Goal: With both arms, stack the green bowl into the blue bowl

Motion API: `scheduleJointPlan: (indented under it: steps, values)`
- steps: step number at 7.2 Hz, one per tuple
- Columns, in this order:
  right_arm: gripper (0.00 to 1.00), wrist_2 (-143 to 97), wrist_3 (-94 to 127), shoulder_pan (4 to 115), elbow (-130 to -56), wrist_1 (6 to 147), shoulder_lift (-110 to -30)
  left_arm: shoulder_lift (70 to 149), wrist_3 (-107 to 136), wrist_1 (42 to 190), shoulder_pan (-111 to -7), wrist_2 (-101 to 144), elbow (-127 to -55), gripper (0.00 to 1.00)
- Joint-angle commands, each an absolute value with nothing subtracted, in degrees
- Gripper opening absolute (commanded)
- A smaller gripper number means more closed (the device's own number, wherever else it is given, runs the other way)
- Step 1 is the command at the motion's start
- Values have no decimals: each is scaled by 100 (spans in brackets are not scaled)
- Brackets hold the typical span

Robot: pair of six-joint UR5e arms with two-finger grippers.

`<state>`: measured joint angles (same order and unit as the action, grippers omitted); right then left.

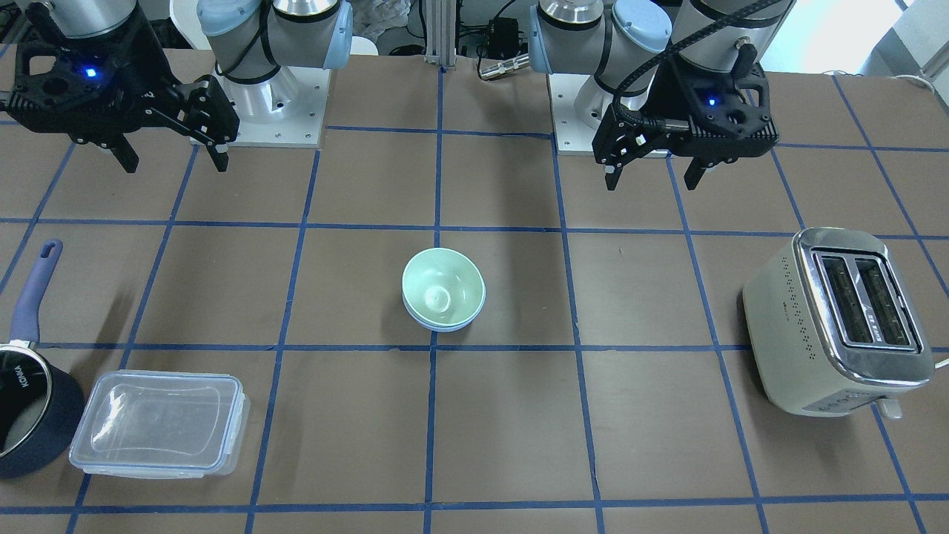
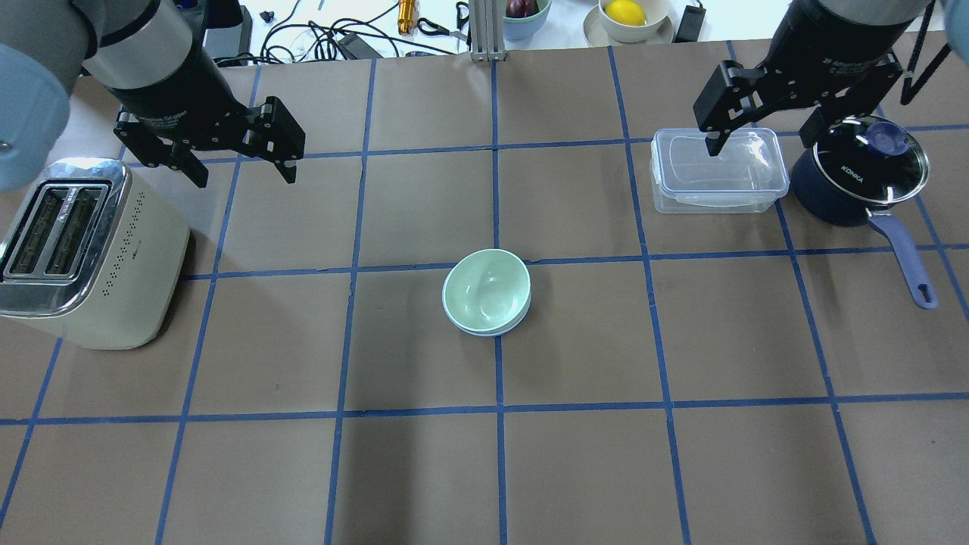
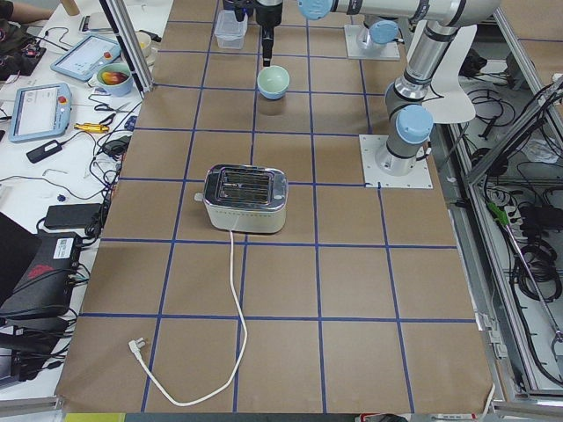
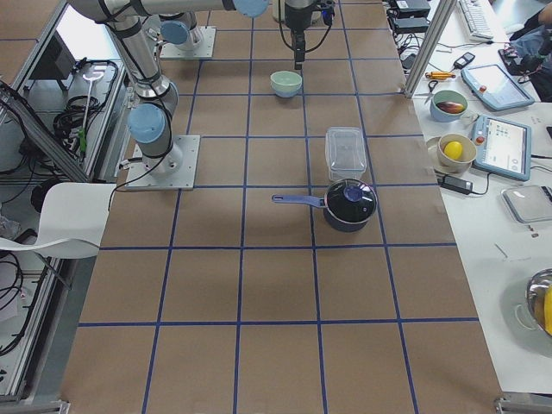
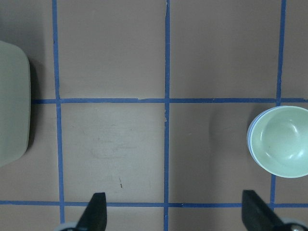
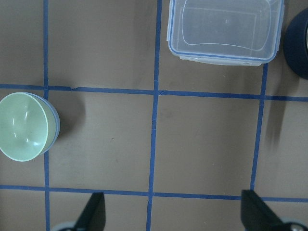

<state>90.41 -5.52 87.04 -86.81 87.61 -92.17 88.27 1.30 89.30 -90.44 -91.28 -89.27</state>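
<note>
The pale green bowl (image 1: 442, 285) sits nested inside the light blue bowl (image 1: 446, 325) at the table's middle; only the blue rim shows under it. The pair also shows in the overhead view, green bowl (image 2: 484, 291) in blue bowl (image 2: 493, 331). My left gripper (image 2: 244, 175) is open and empty, raised well off to the bowls' far left. My right gripper (image 2: 761, 144) is open and empty, raised above bare table, nearer to me than the clear container. The left wrist view shows the green bowl (image 5: 281, 144) at its right edge, the right wrist view shows the green bowl (image 6: 24, 126) at its left edge.
A cream toaster (image 2: 83, 250) stands on my left side. A clear lidded container (image 2: 715, 170) and a dark navy saucepan (image 2: 859, 178) with a blue handle stand on my right side. Bowls and cables lie beyond the table's far edge.
</note>
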Motion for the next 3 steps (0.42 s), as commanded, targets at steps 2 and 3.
scheduleJointPlan:
  steps: [2, 3]
  values:
    - [100, 9036, -536, 8710, -8719, 8798, -9211, 8824, 132, 8930, -9044, -9140, -8930, 100]
    - [100, 9000, -536, 8710, -8710, 8798, -9211, 8824, 132, 8930, -9044, -9132, -8930, 100]
